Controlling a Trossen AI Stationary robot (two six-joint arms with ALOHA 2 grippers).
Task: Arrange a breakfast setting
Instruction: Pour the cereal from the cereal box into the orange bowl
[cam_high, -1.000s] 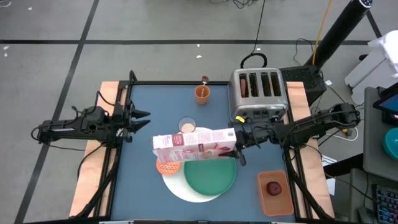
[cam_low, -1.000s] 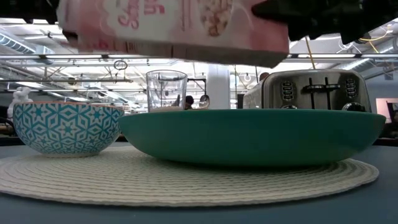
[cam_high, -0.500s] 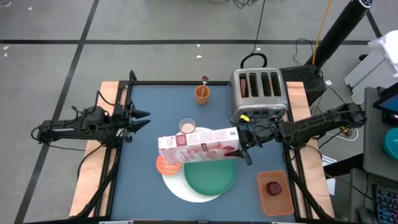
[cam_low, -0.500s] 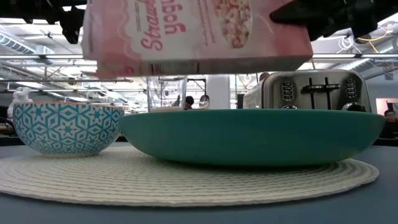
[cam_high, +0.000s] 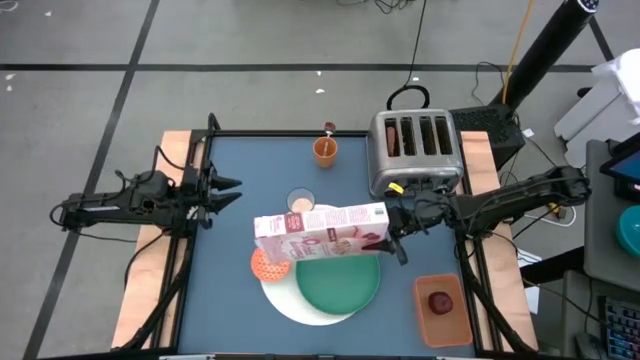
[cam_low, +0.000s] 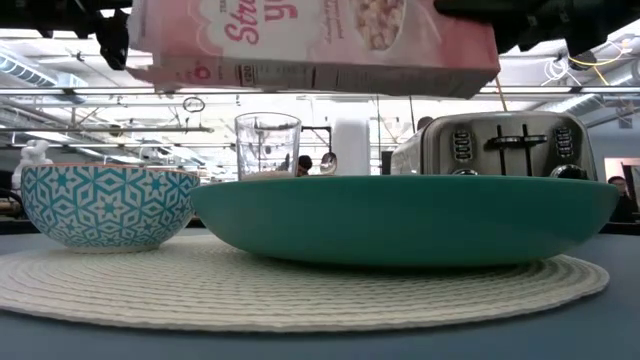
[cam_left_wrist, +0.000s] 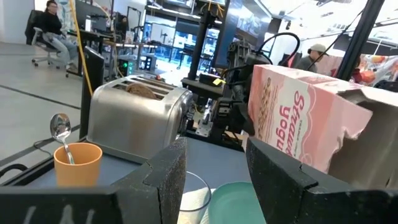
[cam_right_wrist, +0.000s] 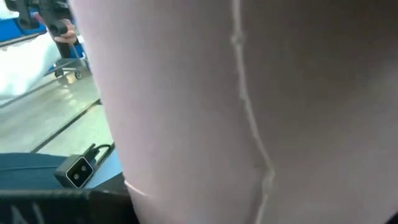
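Note:
My right gripper (cam_high: 388, 232) is shut on the pink cereal box (cam_high: 320, 232), which lies on its side in the air above the green plate (cam_high: 338, 284) and the small orange bowl (cam_high: 268, 266). Plate and bowl both stand on the round white mat (cam_high: 290, 305). In the low view the box (cam_low: 310, 45) hangs over the plate (cam_low: 400, 220). The glass (cam_high: 301, 202) stands just beyond the mat. The spoon (cam_left_wrist: 61, 127) stands in an orange cup (cam_high: 325, 150). My left gripper (cam_high: 228, 192) waits open at the table's left edge. My right gripper holds the cereal box by its right-hand end (cam_high: 372, 228), pinched between two fingers (cam_high: 397, 250) that reach in level from the table's right side. The box is lifted clear and lies roughly level, its long side across the table and its torn end (cam_left_wrist: 348, 134) toward the left.
The silver toaster (cam_high: 415, 150) stands at the far right with a brown bagel (cam_left_wrist: 142, 90) in one slot. An orange tray (cam_high: 442, 325) at the near right holds a dark red fruit (cam_high: 440, 301).
My right gripper has drawn back a little toward the table's right edge with the cereal box. The box stays lifted above the plate and bowl.

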